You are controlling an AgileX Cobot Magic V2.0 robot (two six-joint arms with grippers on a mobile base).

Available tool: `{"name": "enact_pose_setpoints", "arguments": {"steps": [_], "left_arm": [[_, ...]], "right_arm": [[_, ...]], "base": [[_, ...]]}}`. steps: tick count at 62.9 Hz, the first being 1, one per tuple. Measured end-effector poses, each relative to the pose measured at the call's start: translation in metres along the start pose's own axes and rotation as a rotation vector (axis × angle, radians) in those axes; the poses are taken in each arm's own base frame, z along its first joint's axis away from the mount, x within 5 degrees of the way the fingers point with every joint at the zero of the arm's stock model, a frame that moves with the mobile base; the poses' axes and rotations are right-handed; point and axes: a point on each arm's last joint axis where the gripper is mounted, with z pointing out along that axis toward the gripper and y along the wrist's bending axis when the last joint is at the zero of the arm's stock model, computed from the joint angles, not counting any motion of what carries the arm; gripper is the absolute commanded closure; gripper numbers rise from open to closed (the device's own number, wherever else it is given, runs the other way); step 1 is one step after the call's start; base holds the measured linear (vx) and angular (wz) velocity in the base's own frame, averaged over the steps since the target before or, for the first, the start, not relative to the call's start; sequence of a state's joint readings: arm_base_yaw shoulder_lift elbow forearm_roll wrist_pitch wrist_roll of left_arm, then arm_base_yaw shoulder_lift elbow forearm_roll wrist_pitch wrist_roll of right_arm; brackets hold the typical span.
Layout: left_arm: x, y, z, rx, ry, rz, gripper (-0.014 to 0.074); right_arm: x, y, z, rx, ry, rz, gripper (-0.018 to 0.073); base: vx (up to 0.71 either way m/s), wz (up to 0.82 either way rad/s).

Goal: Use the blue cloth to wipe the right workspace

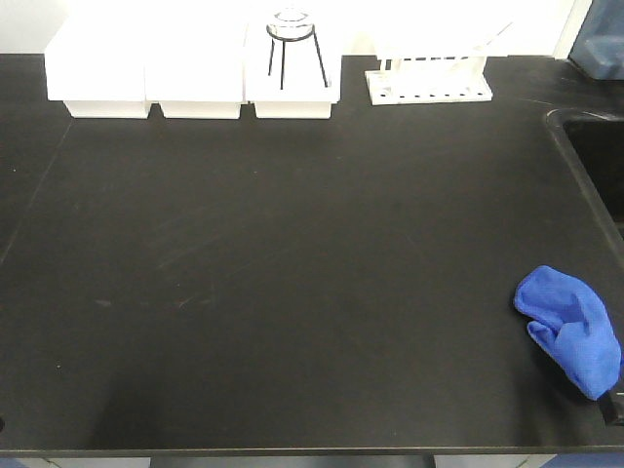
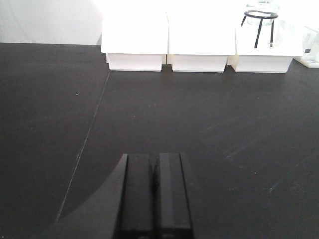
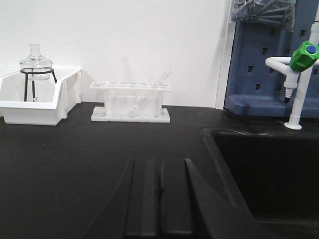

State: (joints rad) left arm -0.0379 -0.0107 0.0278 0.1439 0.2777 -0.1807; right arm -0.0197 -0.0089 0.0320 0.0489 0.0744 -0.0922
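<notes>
My right gripper [image 3: 160, 164] is closed flat on nothing, my left gripper [image 2: 155, 158] likewise, and the blue cloth [image 1: 570, 327] lies bunched and unheld on the surface [image 1: 292, 292] near the sink [image 1: 600, 161], on my side, so I judge both grasping and wiping are left to do.

No text, label, brand, number or sign can be read in any of the views. Far ahead of the left gripper [image 2: 155, 160] and off to its right, a white object [image 2: 312, 54] at the picture's edge bears a small dark mark. It may be a label, but it is too small to make out.
</notes>
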Motion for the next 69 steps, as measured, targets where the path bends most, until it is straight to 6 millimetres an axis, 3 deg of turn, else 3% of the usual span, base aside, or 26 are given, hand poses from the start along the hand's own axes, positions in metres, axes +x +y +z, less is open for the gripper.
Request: {"name": "enact_pose_setpoints", "arguments": {"steps": [22, 36, 45, 58, 69], "left_arm": [[0.0, 0.0, 0.0, 0.0, 0.0, 0.0, 0.0602], [0.0, 0.0, 0.0, 0.0, 0.0, 0.0, 0.0602], [0.0, 0.0, 0.0, 0.0, 0.0, 0.0, 0.0602], [0.0, 0.0, 0.0, 0.0, 0.0, 0.0, 0.0602], [0.0, 0.0, 0.0, 0.0, 0.0, 0.0, 0.0602]], "right_arm": [[0.0, 0.0, 0.0, 0.0, -0.004, 0.0, 0.0567], [-0.012, -0.001, -0.001, 0.004, -0.061, 0.008, 0.0567], [-0.066, -0.002, -0.011, -0.009, -0.099, 0.045, 0.0567], [-0.14, -0.002, -0.001, -0.054, 0.203, 0.054, 0.0567], [-0.176, -0.001, 0.019, -0.079, 0.408, 0.055, 0.0567]], "base": [[0.0, 0.0], [0.0, 0.0], [0.0, 0.0], [0.0, 0.0], [0.0, 0.0]]}}
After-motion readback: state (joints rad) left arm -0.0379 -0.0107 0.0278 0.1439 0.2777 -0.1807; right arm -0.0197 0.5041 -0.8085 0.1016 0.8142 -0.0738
